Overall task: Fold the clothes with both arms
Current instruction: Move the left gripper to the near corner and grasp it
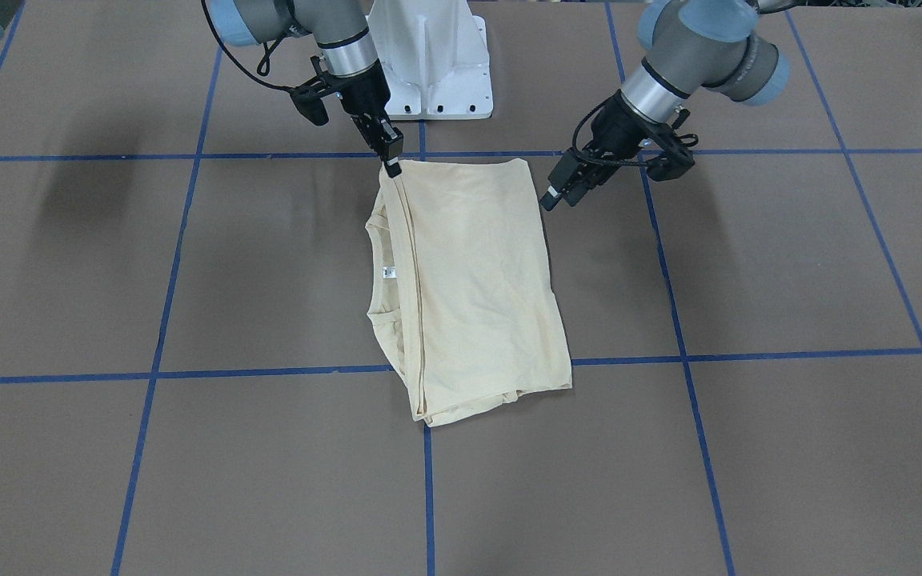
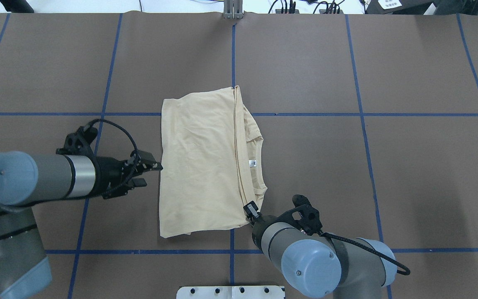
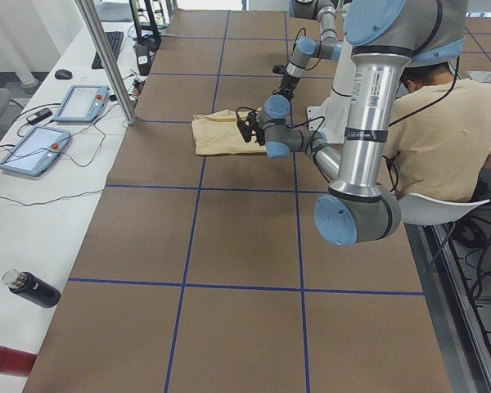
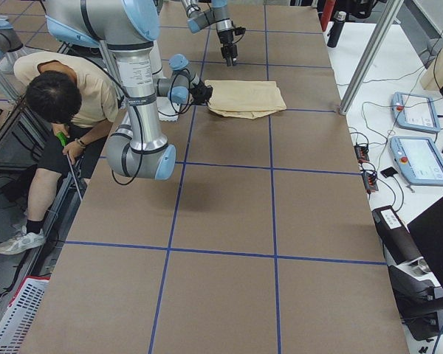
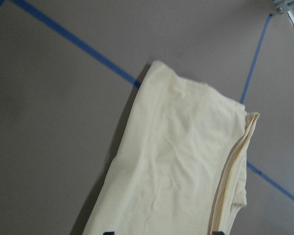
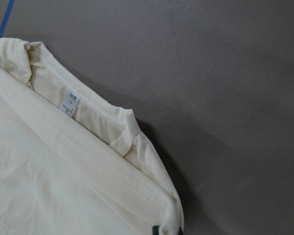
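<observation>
The cream shirt (image 1: pixel 477 280) lies folded into a rough rectangle at the table's centre, its neck opening and white label (image 2: pixel 252 163) along one long edge. My right gripper (image 1: pixel 391 164) is at the shirt's near corner by the pedestal and looks shut on that corner, which rises to a point. The right wrist view shows the collar (image 6: pixel 112 129) and a seam close up. My left gripper (image 2: pixel 152 173) hovers just off the opposite long edge, open and holding nothing. In the left wrist view the shirt (image 5: pixel 181 161) stretches ahead.
Blue tape lines (image 1: pixel 429 480) grid the brown table. The white pedestal (image 1: pixel 429 64) stands behind the shirt. A person (image 3: pixel 442 139) sits by the robot's base. Tablets (image 3: pixel 57 123) and a bottle (image 3: pixel 33 288) lie on the side bench.
</observation>
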`<action>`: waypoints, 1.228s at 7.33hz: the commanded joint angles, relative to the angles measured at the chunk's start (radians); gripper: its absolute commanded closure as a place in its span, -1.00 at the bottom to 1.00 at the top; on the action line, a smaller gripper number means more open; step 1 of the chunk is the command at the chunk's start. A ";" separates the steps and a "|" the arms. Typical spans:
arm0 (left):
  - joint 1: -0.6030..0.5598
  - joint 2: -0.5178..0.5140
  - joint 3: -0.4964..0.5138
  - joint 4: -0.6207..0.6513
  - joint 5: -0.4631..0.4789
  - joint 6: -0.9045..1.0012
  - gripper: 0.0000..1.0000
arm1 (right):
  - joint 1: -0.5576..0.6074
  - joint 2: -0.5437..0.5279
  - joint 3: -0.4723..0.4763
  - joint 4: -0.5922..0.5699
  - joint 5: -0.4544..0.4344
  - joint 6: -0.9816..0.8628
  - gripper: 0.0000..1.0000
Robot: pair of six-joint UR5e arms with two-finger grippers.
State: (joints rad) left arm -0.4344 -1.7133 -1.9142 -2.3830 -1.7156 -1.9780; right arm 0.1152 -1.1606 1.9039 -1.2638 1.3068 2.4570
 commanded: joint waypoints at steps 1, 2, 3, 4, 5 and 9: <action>0.150 0.034 -0.003 0.043 0.116 -0.071 -0.29 | 0.000 -0.001 0.001 0.000 0.003 0.000 1.00; 0.181 0.034 -0.002 0.050 0.117 -0.114 -0.25 | 0.000 -0.001 0.001 -0.002 0.002 0.000 1.00; 0.193 0.034 0.000 0.050 0.119 -0.122 -0.22 | 0.000 -0.001 0.003 -0.002 0.002 0.000 1.00; 0.213 0.031 0.006 0.050 0.120 -0.124 -0.18 | 0.001 -0.001 0.007 -0.002 0.002 0.000 1.00; 0.214 0.029 0.006 0.050 0.120 -0.124 -0.13 | 0.001 -0.001 0.007 -0.002 0.002 0.000 1.00; 0.226 0.028 0.004 0.050 0.120 -0.130 0.23 | 0.001 -0.002 0.009 -0.002 0.003 0.000 1.00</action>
State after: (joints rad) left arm -0.2131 -1.6848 -1.9092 -2.3332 -1.5954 -2.1059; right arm 0.1166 -1.1627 1.9123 -1.2656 1.3089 2.4574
